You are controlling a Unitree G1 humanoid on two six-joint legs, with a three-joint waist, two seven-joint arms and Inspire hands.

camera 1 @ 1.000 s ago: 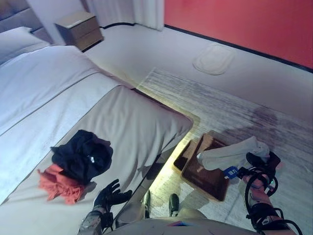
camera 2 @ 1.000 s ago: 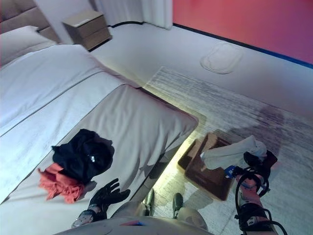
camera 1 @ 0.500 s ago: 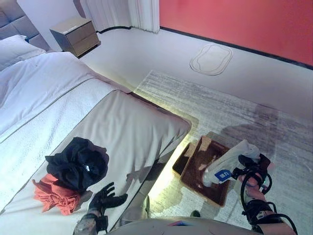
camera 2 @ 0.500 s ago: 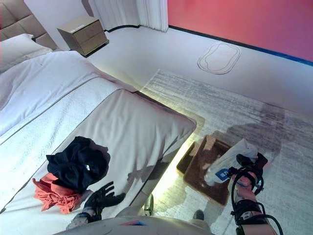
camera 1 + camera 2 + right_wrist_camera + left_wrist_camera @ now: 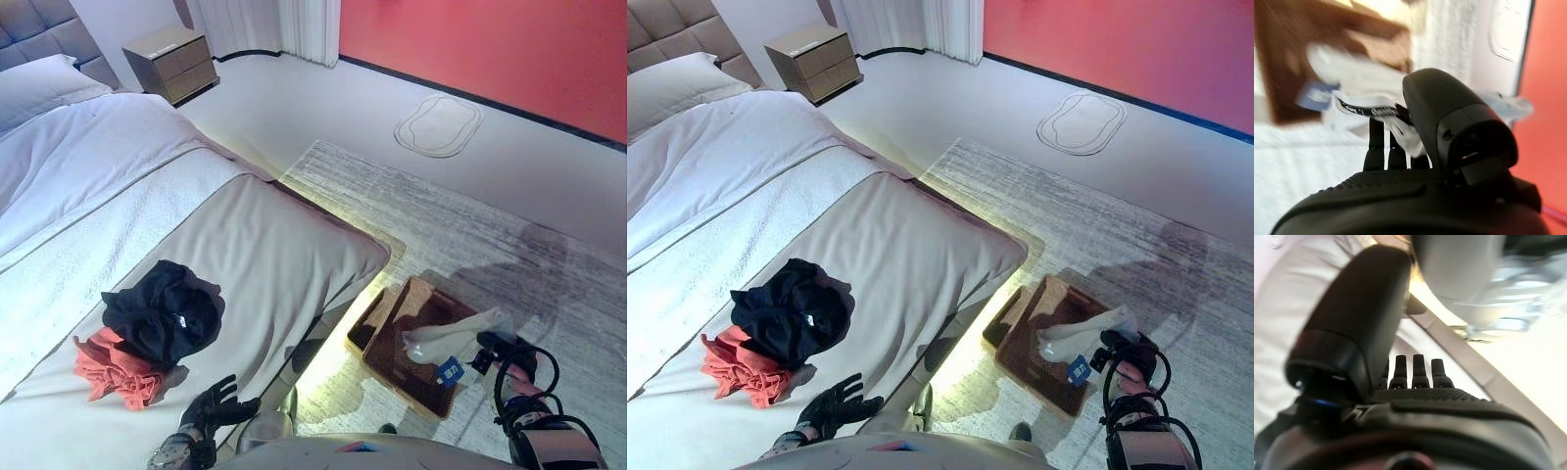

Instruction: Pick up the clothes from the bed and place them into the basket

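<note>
A black garment (image 5: 163,311) lies bunched on the beige bed cover (image 5: 284,245), overlapping an orange-red garment (image 5: 110,368) beside it. My left hand (image 5: 217,408) hovers open above the cover near the bed's edge, a short way from both; its straight fingers (image 5: 1421,369) show in the left wrist view. On the rug beside the bed stands a brown woven basket (image 5: 415,378). My right hand (image 5: 502,354) is opening on a white garment (image 5: 453,338) with a blue tag, which droops over the basket. The cloth (image 5: 1366,78) runs across the fingers in the right wrist view.
A striped grey rug (image 5: 470,230) covers the floor to the right of the bed. A wooden nightstand (image 5: 172,63) and a pillow (image 5: 44,84) are at the far left. A white oval mat (image 5: 438,125) lies by the red wall (image 5: 490,49).
My right hand has come down with the white garment, which now sags onto the basket. The left hand has stayed open above the bed. The camera has shifted.
</note>
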